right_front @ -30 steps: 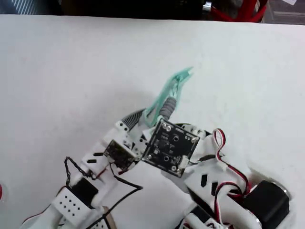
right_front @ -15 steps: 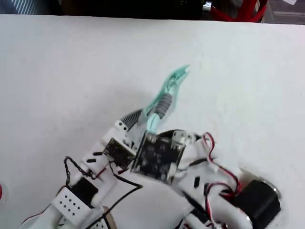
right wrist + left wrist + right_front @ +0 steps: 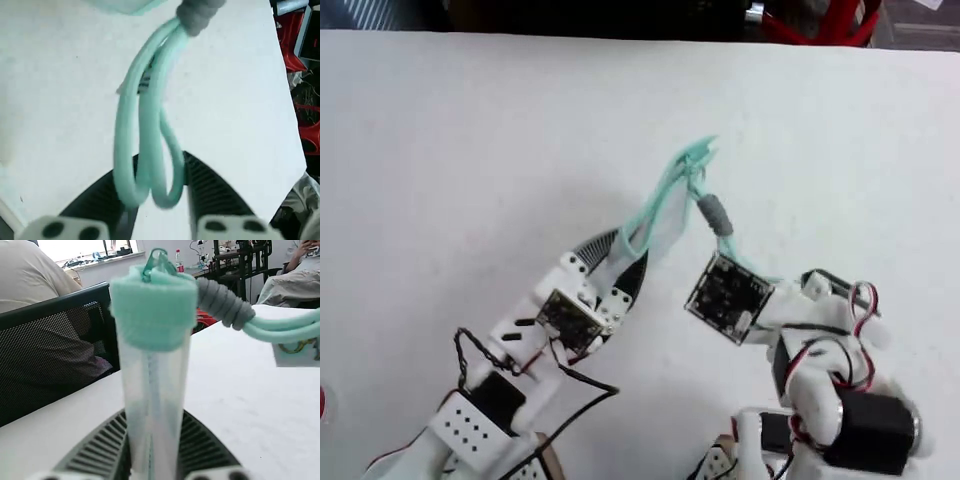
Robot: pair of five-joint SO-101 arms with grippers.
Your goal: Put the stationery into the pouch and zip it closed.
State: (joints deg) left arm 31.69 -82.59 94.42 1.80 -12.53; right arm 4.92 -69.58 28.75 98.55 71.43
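Now the right pincer [image 3: 159, 197], pinching the teal cord [image 3: 142, 130], has swung off rightward, pulling it taut from the pouch [image 3: 658, 218], which the left pincer [image 3: 152, 440] clamps over the counter [image 3: 470, 130]; probably zipping.

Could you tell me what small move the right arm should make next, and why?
Probably a short pull of the cord loop away from the pouch. The right gripper grips the loop, the cord runs past the grey sleeve to the pouch's green top, and the left gripper clamps the pouch. Whether it is fully closed I cannot tell.
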